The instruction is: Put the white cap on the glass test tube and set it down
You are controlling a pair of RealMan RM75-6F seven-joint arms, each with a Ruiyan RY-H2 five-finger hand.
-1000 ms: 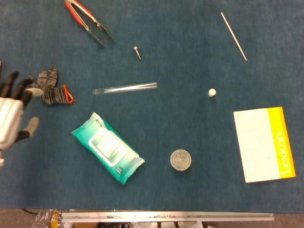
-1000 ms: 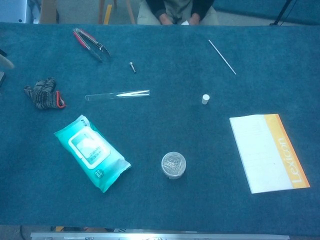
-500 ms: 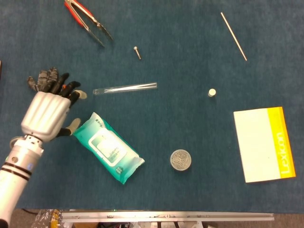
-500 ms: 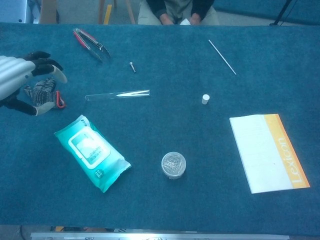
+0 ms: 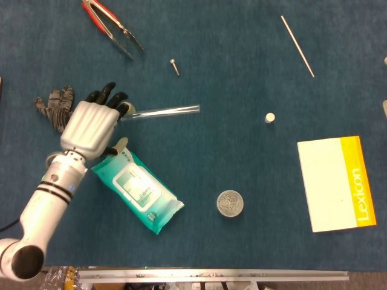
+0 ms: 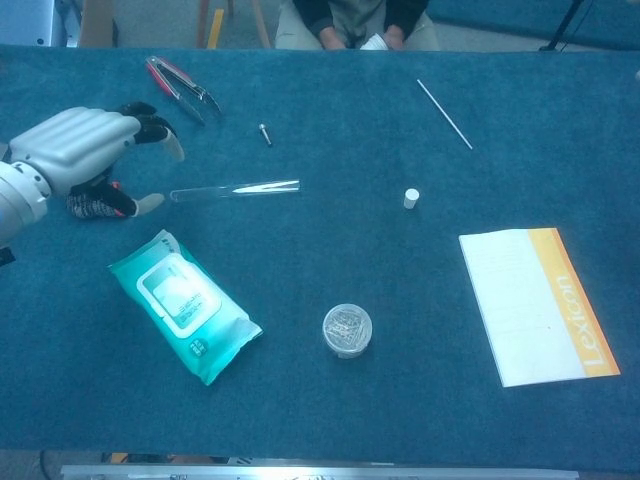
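The glass test tube lies flat on the blue table, its long axis running left to right with a slight upward tilt toward the right in the head view; the rounded closed end points left, toward the left hand, and the open mouth points right, toward the white cap. The cap stands on the cloth well apart from the tube's mouth, on nearly the same line as the tube. The left hand hovers at the tube's left end with fingers spread and curved over it and the thumb below (nothing is gripped, and whether the fingertips touch the glass I cannot tell). The hand partly covers a grey knitted glove behind it. Just below the hand lies a teal wipes pack, set diagonally. Farther off are red-handled tongs, a small screw, a thin rod, a round lidded jar and a white-and-yellow booklet. Only pale slivers show at the right edge of the head view, too little to identify.
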